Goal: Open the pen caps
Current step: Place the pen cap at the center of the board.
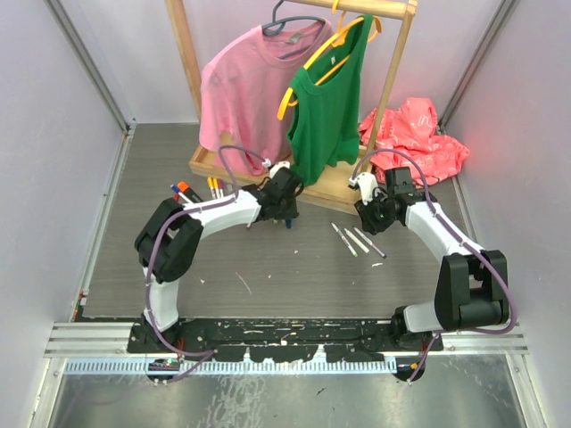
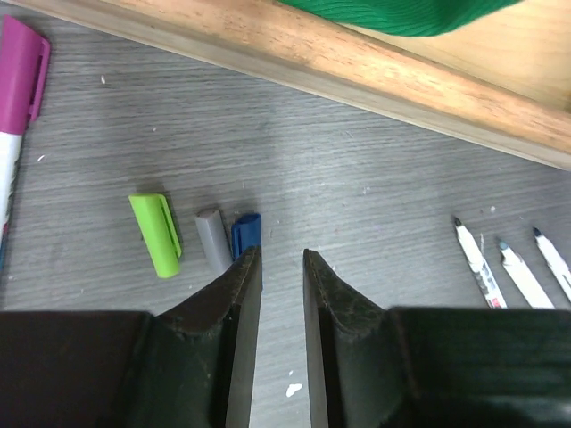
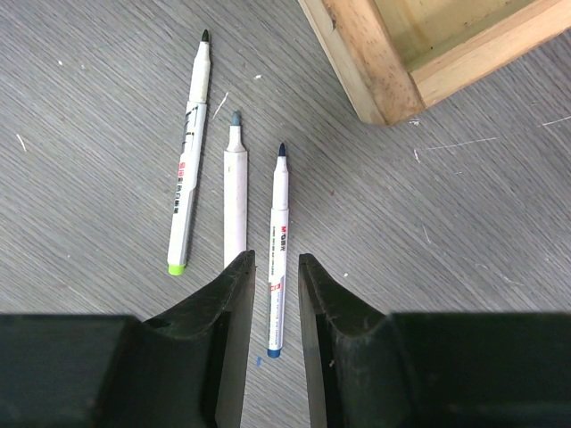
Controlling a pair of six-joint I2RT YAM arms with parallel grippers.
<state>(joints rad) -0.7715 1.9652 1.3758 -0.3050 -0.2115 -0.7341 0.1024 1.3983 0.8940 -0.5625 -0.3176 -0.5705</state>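
Three loose pen caps lie on the grey table in the left wrist view: a green cap, a grey cap and a blue cap, which is partly behind my left finger. My left gripper hovers just right of them, its jaws a narrow gap apart and empty. Three uncapped white markers lie side by side. My right gripper hangs over the blue-tipped marker, slightly open and holding nothing. A purple-capped marker lies at the far left.
The wooden base of the clothes rack runs just behind both grippers. A pink shirt and a green top hang above it. A red bag lies at the back right. More capped markers lie behind the left arm.
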